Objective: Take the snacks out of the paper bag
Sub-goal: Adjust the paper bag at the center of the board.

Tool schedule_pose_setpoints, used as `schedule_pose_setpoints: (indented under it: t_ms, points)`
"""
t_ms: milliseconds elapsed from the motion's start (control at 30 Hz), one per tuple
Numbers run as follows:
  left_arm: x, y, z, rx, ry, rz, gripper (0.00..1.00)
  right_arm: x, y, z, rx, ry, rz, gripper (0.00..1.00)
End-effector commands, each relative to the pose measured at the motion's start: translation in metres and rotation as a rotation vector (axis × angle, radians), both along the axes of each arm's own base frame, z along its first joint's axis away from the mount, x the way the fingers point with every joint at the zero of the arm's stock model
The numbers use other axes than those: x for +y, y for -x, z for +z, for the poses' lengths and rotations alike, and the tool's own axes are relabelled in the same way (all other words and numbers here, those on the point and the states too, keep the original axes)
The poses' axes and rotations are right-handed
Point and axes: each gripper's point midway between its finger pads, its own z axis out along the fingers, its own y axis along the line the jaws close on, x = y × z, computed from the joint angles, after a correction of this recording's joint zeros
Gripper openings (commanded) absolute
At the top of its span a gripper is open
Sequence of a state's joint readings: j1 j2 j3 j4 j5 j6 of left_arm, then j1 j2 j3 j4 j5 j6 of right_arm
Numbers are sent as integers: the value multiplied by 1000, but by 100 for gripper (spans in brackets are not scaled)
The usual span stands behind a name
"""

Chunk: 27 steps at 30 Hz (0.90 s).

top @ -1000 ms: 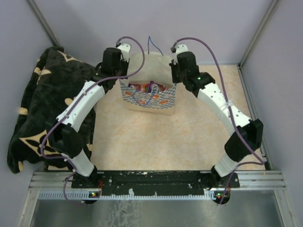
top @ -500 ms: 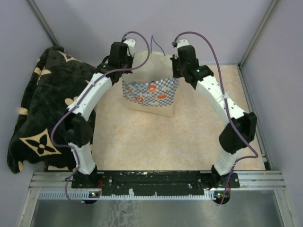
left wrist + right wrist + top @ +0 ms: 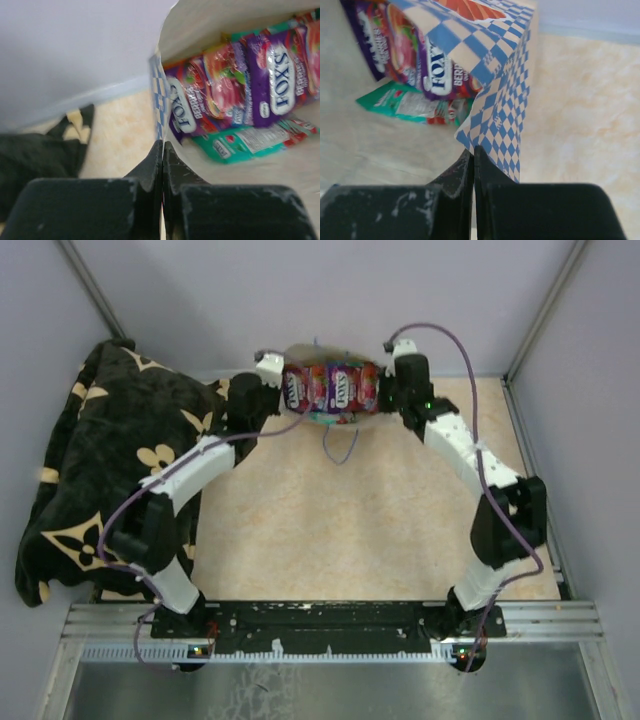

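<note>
The paper bag (image 3: 300, 352) hangs in the air at the back of the table, tipped with its mouth toward the near side. Purple snack packets (image 3: 335, 387) fill the mouth, with a teal one (image 3: 325, 420) under them. A blue string handle (image 3: 340, 445) dangles below. My left gripper (image 3: 272, 392) is shut on the bag's left edge (image 3: 159, 107), with purple (image 3: 240, 80) and teal (image 3: 245, 142) packets inside. My right gripper (image 3: 386, 392) is shut on the checkered right edge (image 3: 500, 100), beside purple (image 3: 395, 45) and teal (image 3: 405, 102) packets.
A black floral blanket (image 3: 90, 470) lies heaped along the left side of the table. Grey walls and metal posts (image 3: 540, 310) close in the back and sides. The beige tabletop (image 3: 340, 530) lies under the bag.
Both grippers have raised the bag off the table and tipped it over, so its mouth now faces the near side and the snacks show at the opening.
</note>
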<state>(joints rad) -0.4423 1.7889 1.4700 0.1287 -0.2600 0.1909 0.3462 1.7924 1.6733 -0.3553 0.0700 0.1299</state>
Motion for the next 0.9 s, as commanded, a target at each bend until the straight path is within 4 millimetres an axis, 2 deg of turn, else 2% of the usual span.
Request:
schedule_pose_setpoints:
  t_ms: [0,67,133,233,267,367,467,567,700,867]
  points:
    - [-12,58,-2,-186,130,-84,0,24,75,17,-192,-220,93,0]
    - [-12,82,-36,-139,97,-70,0,24,103,-5,-194,-241,93,0]
    - [-13,106,-57,-104,68,-56,0,24,131,-24,-187,-241,98,0]
    - [-13,138,-64,-109,61,-34,0,16,165,-38,-191,-258,95,0]
    - [-12,147,-64,-112,64,-28,0,12,173,-43,-185,-262,88,0]
    - [-2,161,-56,-113,106,12,0,-3,189,-41,-201,-267,59,0]
    - [5,167,-41,-133,145,32,0,-12,195,-36,-220,-245,44,0]
    - [6,164,-37,-143,134,45,0,-18,192,-44,-201,-204,16,0]
    - [-1,156,-58,-96,111,51,0,-22,183,-60,-171,-177,-33,0]
    - [-4,148,-96,-39,101,97,0,-28,161,-92,-107,-159,-116,0]
